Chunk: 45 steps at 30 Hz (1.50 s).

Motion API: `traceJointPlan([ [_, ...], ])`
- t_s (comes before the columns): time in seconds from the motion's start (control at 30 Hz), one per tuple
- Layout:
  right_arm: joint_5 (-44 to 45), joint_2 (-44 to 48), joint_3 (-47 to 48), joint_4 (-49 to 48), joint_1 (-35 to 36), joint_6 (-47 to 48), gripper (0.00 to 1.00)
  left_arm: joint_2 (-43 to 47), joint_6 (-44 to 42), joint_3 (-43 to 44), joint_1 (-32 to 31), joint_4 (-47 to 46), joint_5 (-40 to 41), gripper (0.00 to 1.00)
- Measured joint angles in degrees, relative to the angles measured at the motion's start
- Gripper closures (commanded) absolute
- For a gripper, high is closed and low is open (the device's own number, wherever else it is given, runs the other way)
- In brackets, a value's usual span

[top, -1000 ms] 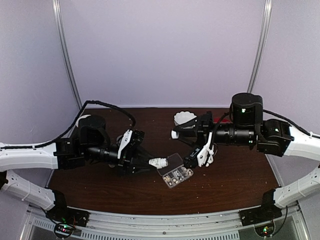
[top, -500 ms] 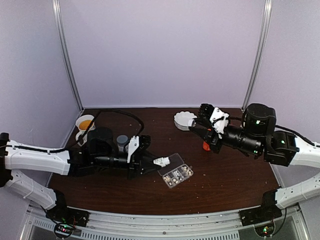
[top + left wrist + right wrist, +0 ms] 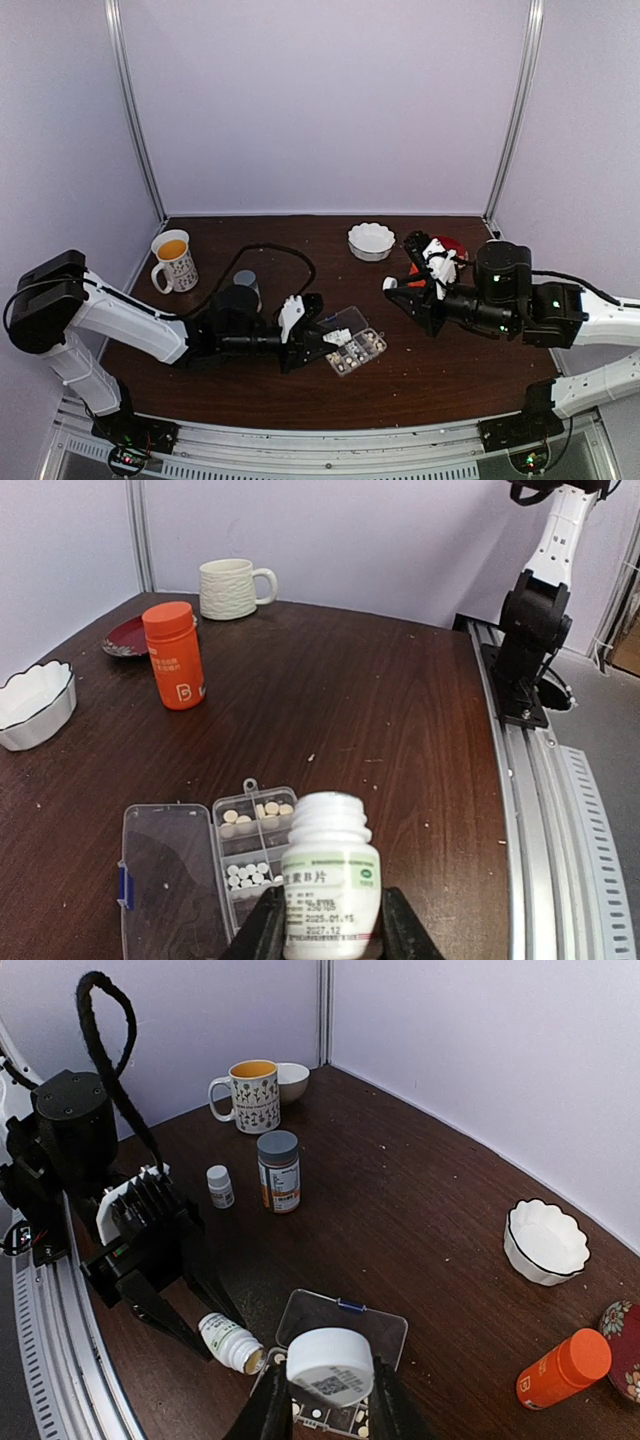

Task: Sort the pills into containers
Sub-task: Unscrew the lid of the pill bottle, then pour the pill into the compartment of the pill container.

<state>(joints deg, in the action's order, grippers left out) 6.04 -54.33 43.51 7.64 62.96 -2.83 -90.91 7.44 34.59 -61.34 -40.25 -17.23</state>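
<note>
The containers are one clear organizer box [image 3: 240,825] [image 3: 360,347] [image 3: 330,1418] with its lid [image 3: 165,870] [image 3: 345,1322] folded open. Pills [image 3: 262,810] lie in its compartments. My left gripper [image 3: 333,932] [image 3: 322,335] [image 3: 150,1260] is shut on an uncapped white bottle [image 3: 330,875] [image 3: 338,337] [image 3: 230,1342]. The bottle is tilted, its mouth at the near-left corner of the box. My right gripper [image 3: 330,1415] [image 3: 398,290] is shut on a white cap [image 3: 330,1365], held above the box and to its right.
An orange bottle [image 3: 175,655] [image 3: 563,1368], a red saucer [image 3: 128,637] [image 3: 452,245] and a white scalloped bowl [image 3: 371,240] [image 3: 545,1242] stand at the back right. A mug [image 3: 172,260] [image 3: 250,1095], a grey-capped amber bottle [image 3: 279,1170] [image 3: 245,285] and a small white bottle [image 3: 219,1186] stand left.
My left arm has stretched rightward and lower, bringing the open bottle to the organizer box. My right arm has drawn back from the box to the right, still gripping the cap.
</note>
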Motion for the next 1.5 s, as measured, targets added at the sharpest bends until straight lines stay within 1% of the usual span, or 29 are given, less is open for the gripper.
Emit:
traceJointPlan([
  [0.1, 0.0, 0.6, -0.4, 0.3, 0.0, -1.9, 1.0, -3.1, 0.6, 0.0, 0.0, -3.7, 1.2, 1.0],
  [0.2, 0.0, 0.9, -0.5, 0.3, 0.0, -3.2, 1.0, -5.5, 1.0, 0.1, 0.0, -5.2, 2.2, 1.0],
  [0.6, 0.3, 0.9, -4.0, 0.5, -0.2, -7.1, 1.0, -12.7, 1.5, 2.8, 0.0, -6.7, 4.8, 1.0],
  [0.87, -0.8, -1.0, -5.5, 0.7, -0.4, -10.7, 1.0, -15.1, 1.5, 5.8, 0.0, -5.0, 8.2, 1.0],
  [1.17, -1.7, -4.6, -6.2, 0.7, -0.7, -13.4, 1.0, -16.8, 1.5, 9.1, 0.0, -1.0, 9.5, 1.0],
  [1.5, -6.2, -12.8, -6.2, -0.6, -2.3, -18.2, 1.0, -18.8, 1.5, 12.9, 0.0, 3.2, 10.4, 1.0],
])
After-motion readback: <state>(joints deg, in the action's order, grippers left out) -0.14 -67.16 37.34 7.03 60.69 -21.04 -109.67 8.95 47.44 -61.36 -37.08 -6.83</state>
